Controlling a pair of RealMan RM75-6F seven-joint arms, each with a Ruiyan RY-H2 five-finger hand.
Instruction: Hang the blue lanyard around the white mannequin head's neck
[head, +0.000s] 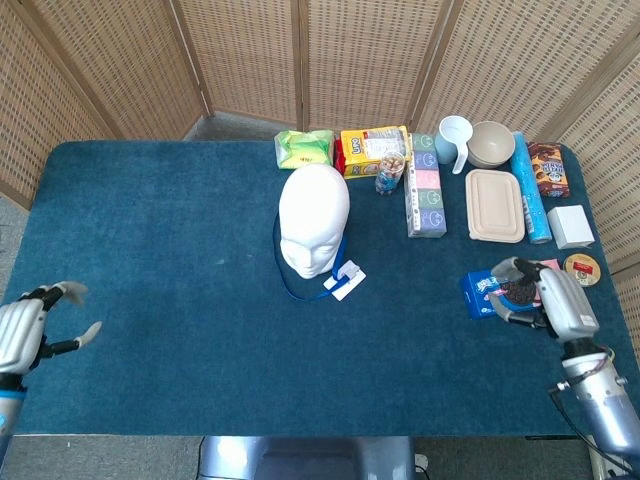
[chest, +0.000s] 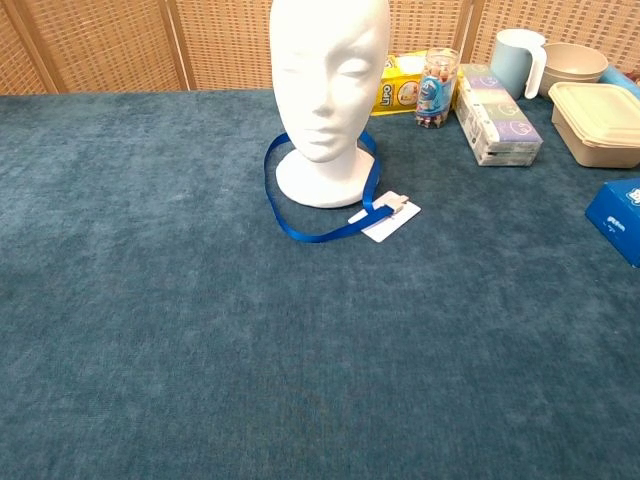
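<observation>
Fingers spread and empty, both metal hands, left and right, hover at the carpeted table's edges; a blue ribbon lanyard loops around the smooth white mannequin head's base.

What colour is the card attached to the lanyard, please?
White. The card at the end of the blue lanyard shows best in the chest view.
</observation>
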